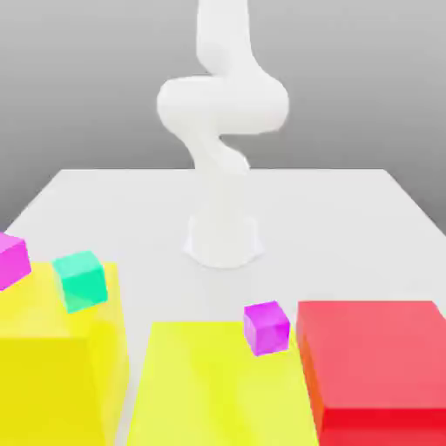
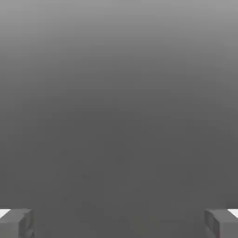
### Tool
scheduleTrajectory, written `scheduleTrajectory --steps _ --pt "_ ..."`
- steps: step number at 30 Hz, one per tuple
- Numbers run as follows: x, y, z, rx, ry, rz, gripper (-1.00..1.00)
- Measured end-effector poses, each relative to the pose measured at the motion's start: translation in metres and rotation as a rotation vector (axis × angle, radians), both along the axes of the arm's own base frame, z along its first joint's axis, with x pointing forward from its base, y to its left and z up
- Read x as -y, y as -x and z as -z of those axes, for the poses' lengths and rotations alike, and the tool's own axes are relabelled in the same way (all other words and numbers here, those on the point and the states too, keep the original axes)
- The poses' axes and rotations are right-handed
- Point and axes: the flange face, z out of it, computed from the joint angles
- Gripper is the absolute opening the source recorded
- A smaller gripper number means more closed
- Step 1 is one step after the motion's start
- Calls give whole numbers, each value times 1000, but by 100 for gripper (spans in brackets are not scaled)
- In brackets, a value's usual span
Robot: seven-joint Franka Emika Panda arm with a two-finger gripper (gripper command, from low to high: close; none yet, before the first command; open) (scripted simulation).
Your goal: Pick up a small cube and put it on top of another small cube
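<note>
**Pre-Approach State: Gripper Open, No Cube Acquired**

**Risks.** Three small cubes are candidates: a green cube (image 1: 82, 280) on the tall yellow block (image 1: 57, 361), a magenta cube (image 1: 266, 327) at the edge of the flat yellow slab (image 1: 218, 383) beside the red block (image 1: 375, 366), and a second magenta cube (image 1: 12, 260) partly cut off at the frame edge. Each rests on or near an edge of its support. A descent that is off-centre would likely push the cube off its support instead of capturing it. The cubes sit tilted to the frame, so fingers not aligned with two parallel faces may clamp across corners and slip. The red block stands just beside the nearer magenta cube; a finger coming down on that side could strike it.

**Arm pose.** The white arm (image 1: 222, 113) rises from its base (image 1: 224, 239) on the table (image 1: 348, 209), folded high. The wrist appears to be above the exterior frame, so its exact attitude is uncertain.

**Gripper.** In the hand view the gripper (image 2: 119, 223) has its fingertips (image 2: 16, 223) spread to full width, with nothing between them. All cubes lie well apart from it, far below.
</note>
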Motion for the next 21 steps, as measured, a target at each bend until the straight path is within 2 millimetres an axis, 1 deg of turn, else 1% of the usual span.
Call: scheduleTrajectory --steps 2,5,7,9,12,14,16,17,18,20,21 --pt "35 -21 28 -46 -77 119 0" --pt "92 -43 79 -115 -192 319 0" --pt "132 -50 116 -157 -268 460 0" --pt "172 -51 154 -195 -342 606 0" --pt "231 -38 213 -244 -451 833 0" --pt "268 -22 253 -271 -520 989 0" --pt "300 0 294 -298 -584 1145 0" --pt "306 10 318 -321 -599 1207 0" --pt "308 19 342 -347 -608 1263 0" --pt "305 40 392 -405 -621 1369 0" --pt "300 50 416 -436 -627 1415 0"
